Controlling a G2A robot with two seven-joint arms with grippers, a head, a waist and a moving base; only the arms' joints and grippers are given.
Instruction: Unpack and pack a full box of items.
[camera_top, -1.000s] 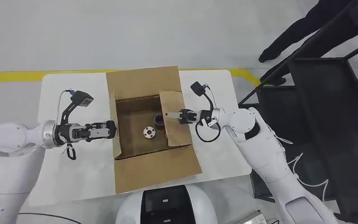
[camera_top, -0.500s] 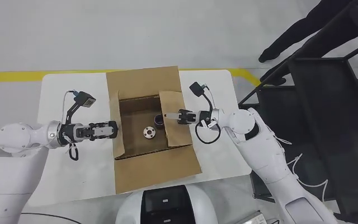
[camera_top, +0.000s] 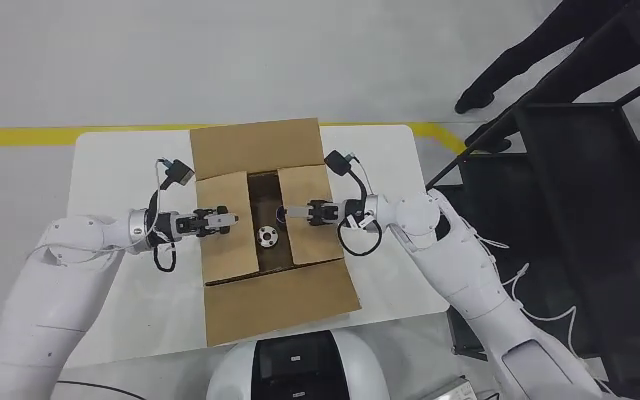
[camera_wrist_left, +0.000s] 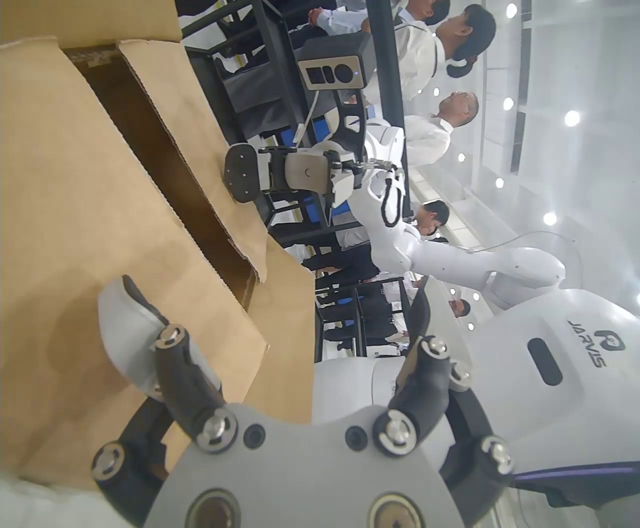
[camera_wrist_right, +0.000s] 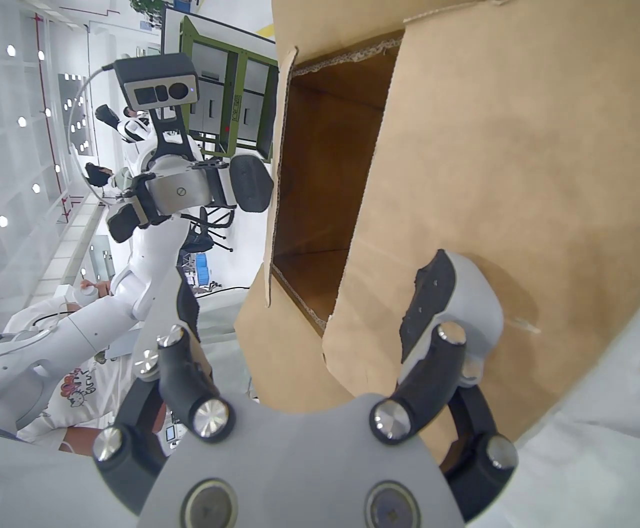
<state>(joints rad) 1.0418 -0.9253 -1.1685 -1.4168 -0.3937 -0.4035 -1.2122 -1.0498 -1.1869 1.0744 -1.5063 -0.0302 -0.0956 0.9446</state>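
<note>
Left gripper (camera_top: 232, 218), fingers apart, one finger against the left flap (camera_top: 226, 255) of the box (camera_top: 275, 295). Right gripper (camera_top: 288, 213), also apart, does the same on the right flap (camera_top: 312, 240). The tips face each other across the gap between the flaps. The gap's long axis runs crosswise to both grippers. Round item (camera_top: 266, 237) sits down in the gap, between the tips. Each flap is nearest its own gripper.

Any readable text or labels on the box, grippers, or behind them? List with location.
Cardboard box: none; visible flaps and faces are plain.
Left gripper and right gripper: none.
Green cabinet: small vertical mark on its door, too blurred to read.
</note>
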